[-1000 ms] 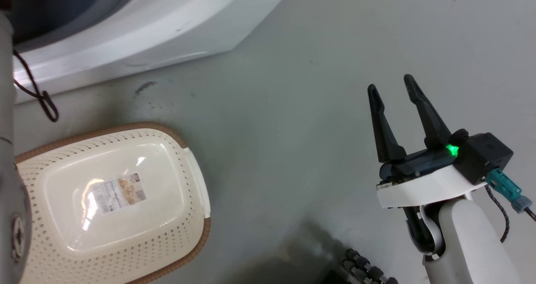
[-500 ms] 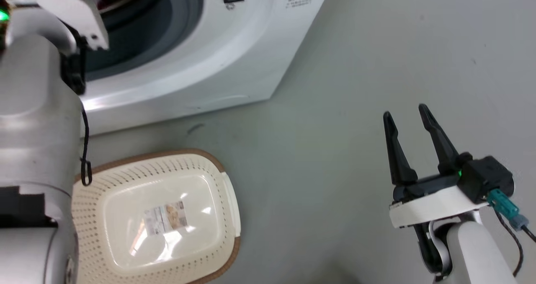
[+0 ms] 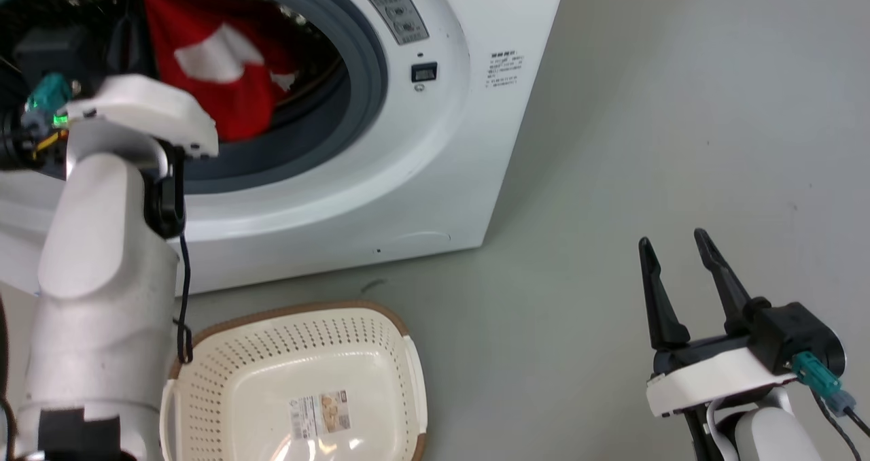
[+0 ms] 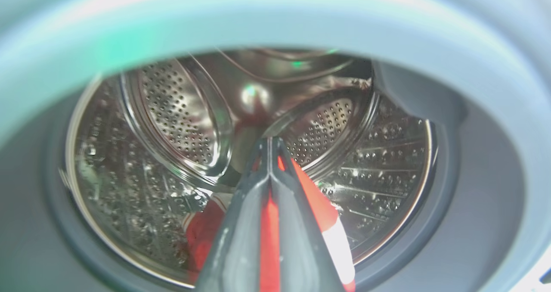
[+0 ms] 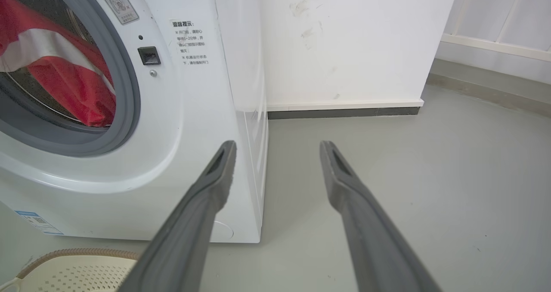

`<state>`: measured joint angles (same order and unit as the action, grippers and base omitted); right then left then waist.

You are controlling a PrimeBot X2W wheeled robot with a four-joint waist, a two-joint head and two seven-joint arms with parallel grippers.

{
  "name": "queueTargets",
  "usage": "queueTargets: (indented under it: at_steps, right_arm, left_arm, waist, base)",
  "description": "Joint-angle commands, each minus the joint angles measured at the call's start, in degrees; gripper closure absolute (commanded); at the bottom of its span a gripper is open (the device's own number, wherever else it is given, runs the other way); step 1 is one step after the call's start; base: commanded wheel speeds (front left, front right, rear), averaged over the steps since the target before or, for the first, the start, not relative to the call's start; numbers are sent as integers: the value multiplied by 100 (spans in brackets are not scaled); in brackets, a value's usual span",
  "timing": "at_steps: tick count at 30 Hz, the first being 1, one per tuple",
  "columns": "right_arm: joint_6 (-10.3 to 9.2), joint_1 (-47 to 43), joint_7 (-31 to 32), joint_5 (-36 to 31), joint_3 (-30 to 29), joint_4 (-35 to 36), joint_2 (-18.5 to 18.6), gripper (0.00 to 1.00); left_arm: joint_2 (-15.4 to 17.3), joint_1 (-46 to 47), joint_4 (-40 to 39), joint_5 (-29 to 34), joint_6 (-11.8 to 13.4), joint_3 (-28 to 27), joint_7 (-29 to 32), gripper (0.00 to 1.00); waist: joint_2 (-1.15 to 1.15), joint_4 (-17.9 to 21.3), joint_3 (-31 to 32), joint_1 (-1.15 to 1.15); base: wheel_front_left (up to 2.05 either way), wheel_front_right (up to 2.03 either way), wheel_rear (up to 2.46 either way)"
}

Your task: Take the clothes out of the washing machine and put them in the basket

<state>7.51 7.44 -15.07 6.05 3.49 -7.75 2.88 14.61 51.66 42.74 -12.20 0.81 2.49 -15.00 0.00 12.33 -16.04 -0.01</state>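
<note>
Grey floor (image 3: 612, 141): basket (image 3: 306, 335) mouth up, long axis left-right.

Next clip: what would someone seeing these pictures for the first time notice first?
The red-and-white clothes in the machine, upper left of the head view, catch the eye first; the left gripper is shut on them inside the steel drum. The basket sits on the floor below with no clothes in it, and the right gripper hangs open at lower right.
</note>
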Motion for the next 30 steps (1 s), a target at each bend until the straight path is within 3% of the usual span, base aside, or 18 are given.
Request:
queueTargets:
  at_steps: [1,19,30]
  right_arm:
    - [-4,-117,-15,-28,-15,-7,0,0]
    - [-4,-648,-15,-55,-127,102,-1,0]
    - [-4,-711,-15,-48,-61,135,-2,0]
  left_arm:
    - [-20,-287,-300,44,-33,-81,-25,100]
    - [-516,-2491,-3256,336,-170,-283,-21,100]
    - [-722,-3878,-5210,447,111,-11,397,100]
  waist:
    - [0,-121,299,1]
    - [0,-563,963,1]
    - [0,-805,911,1]
  base:
    - [0,0,0]
    - [0,0,0]
    - [0,0,0]
